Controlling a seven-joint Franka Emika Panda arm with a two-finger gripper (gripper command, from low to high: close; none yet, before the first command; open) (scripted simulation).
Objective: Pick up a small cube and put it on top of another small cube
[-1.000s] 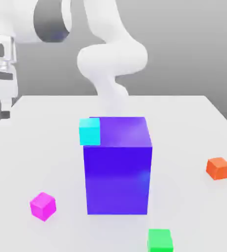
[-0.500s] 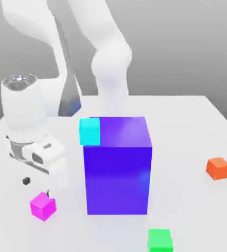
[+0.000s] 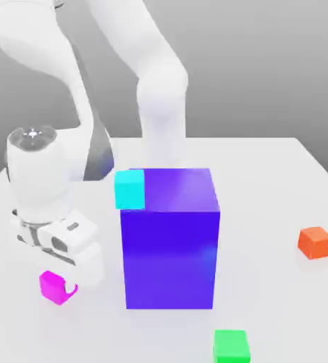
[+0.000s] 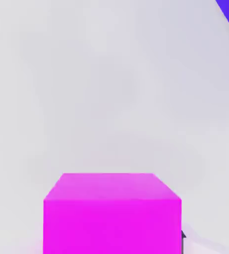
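The arm has dropped lower over the last half second, bringing the gripper (image 3: 66, 287) down onto the small magenta cube (image 3: 54, 286), which has slid slightly toward the exterior view's left and is held just off the table (image 3: 280, 184) at the near left, just beside the big blue-violet block (image 3: 170, 241). The fingers are pinching the cube. The cube has been picked up, with the cyan cube (image 3: 129, 189) a likely stacking target.

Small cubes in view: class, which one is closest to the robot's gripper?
The magenta cube, at the exterior view's left, held in the gripper. The cyan, orange and green cubes sit well away.
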